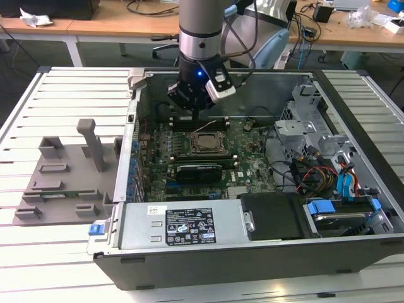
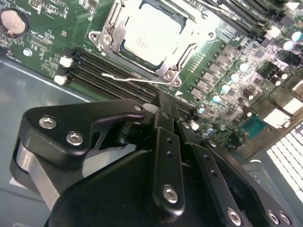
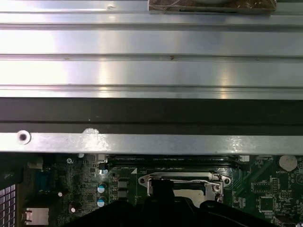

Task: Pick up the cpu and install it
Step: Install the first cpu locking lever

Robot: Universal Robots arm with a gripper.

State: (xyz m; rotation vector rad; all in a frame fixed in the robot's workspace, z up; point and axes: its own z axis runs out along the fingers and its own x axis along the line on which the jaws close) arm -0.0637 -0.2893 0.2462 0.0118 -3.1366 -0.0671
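The cpu (image 2: 150, 32), a pale silvery square chip, lies flat inside the metal socket frame (image 2: 106, 35) on the green motherboard; the exterior view shows the cpu (image 1: 205, 144) mid-board in the open case. A thin wire lever (image 2: 135, 78) sticks out beside the frame. My gripper (image 1: 192, 104) hangs above the board just behind the socket, over the black memory slots (image 2: 111, 71). Its black fingers (image 2: 163, 142) converge to a shut tip with nothing visible between them, and the gripper (image 2: 165, 101) is apart from the chip. In the first wrist view the gripper (image 3: 163, 194) partly hides the socket.
A long black expansion card (image 1: 199, 170) lies in front of the socket. The power supply (image 1: 183, 224), a metal drive cage (image 1: 309, 120) and loose cables (image 1: 315, 173) crowd the case. The case wall (image 3: 151, 142) runs close behind. A grey fixture (image 1: 63, 170) sits outside on the exterior view's left.
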